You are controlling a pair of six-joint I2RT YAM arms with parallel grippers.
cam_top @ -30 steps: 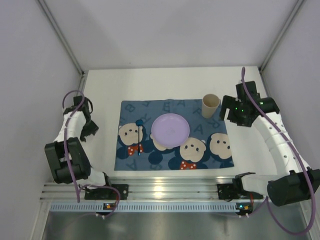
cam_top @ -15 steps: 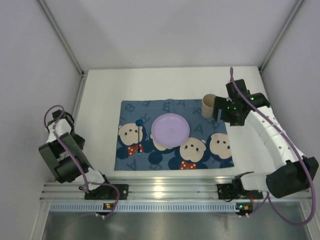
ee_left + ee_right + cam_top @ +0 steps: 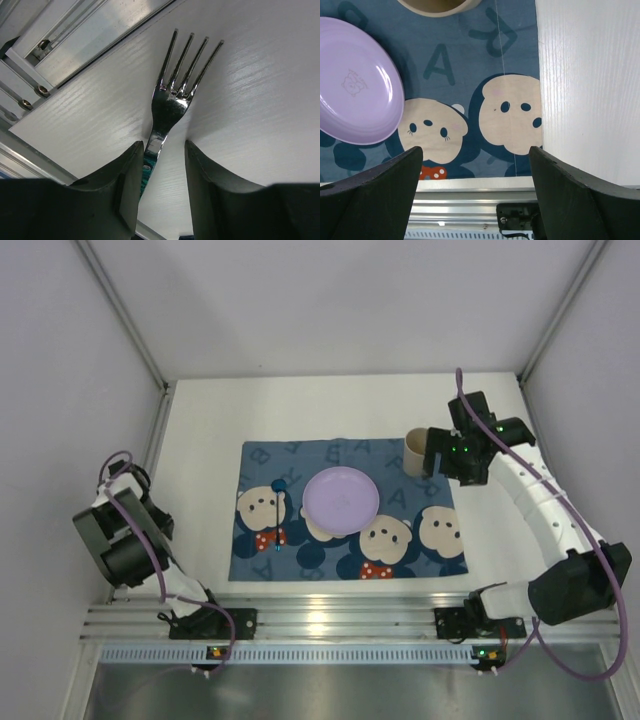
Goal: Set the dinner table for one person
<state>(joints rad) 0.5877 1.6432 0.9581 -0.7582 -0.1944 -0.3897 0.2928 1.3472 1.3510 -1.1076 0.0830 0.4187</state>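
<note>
The white dinner table carries a blue mouse-print placemat. On the placemat are a lilac plate, a thin blue utensil left of the plate, and a beige cup at the far right corner. A steel fork with a teal handle lies on the bare table at the left. My left gripper is open and low over the table, its fingers either side of the fork's handle. The left arm hides the fork from above. My right gripper is open and empty above the placemat's right side, next to the cup.
An aluminium rail runs along the near table edge, with the arm bases on it. White walls close in the left, back and right sides. The plate also shows in the right wrist view.
The left arm has folded back toward the left table edge and come down over the fork. The right gripper has moved left, closer to the cup.
</note>
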